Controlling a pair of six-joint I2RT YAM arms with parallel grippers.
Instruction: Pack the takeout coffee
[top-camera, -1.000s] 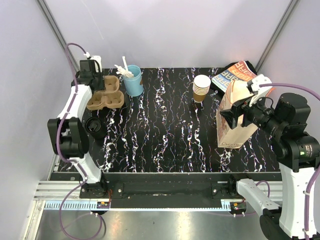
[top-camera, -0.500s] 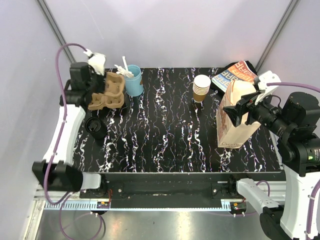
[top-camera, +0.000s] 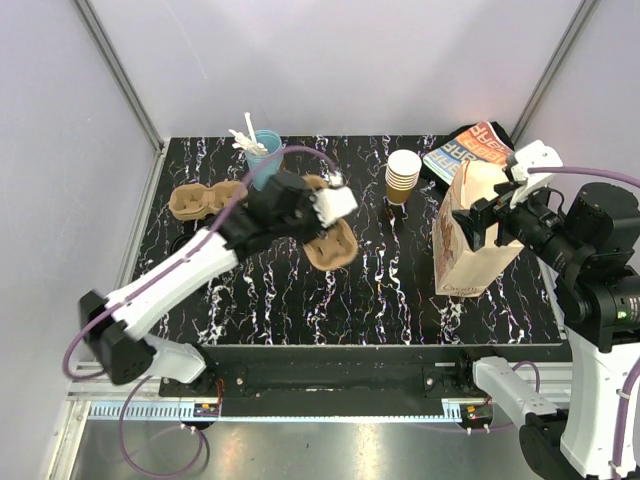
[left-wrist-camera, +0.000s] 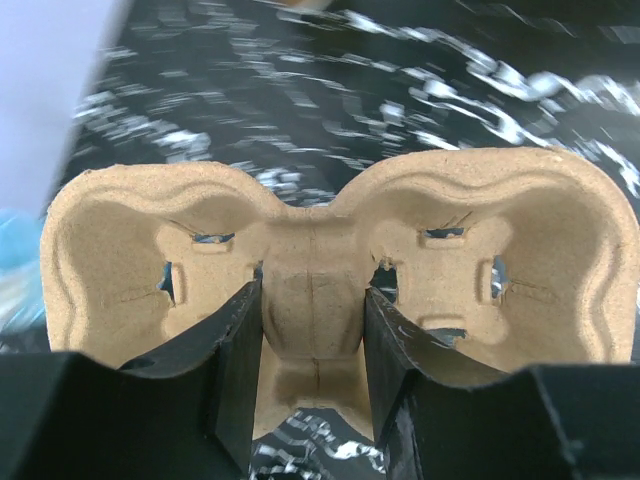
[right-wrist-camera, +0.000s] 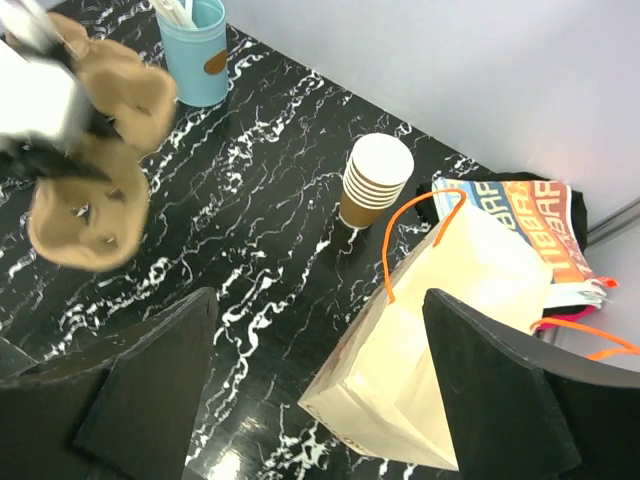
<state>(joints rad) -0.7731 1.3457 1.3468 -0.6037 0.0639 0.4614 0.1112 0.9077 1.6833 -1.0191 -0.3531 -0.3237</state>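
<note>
Black stone-look table, veined in white, runs from the arm bases to the back wall. Over its middle, the left gripper is clamped on the centre ridge of a brown pulp cup carrier. The wrist view shows one dark finger pressed against each side of that ridge, with the two cup wells spreading out to left and right.

Level with it on the right, the right gripper hovers at the top of an upright pale paper bag (an orange handle loops up from it). Its jaws are spread wide with nothing between them.

I cannot place the takeout coffee for sure. A dark round shape peeks out at the table's left edge, mostly hidden by the left arm.

Farther back on the left, a second carrier lies flat on the table. Behind it stands a light-blue cup holding white utensils. A stack of brown cups stands near the bag, and a printed orange-and-blue packet lies in the far right corner.
</note>
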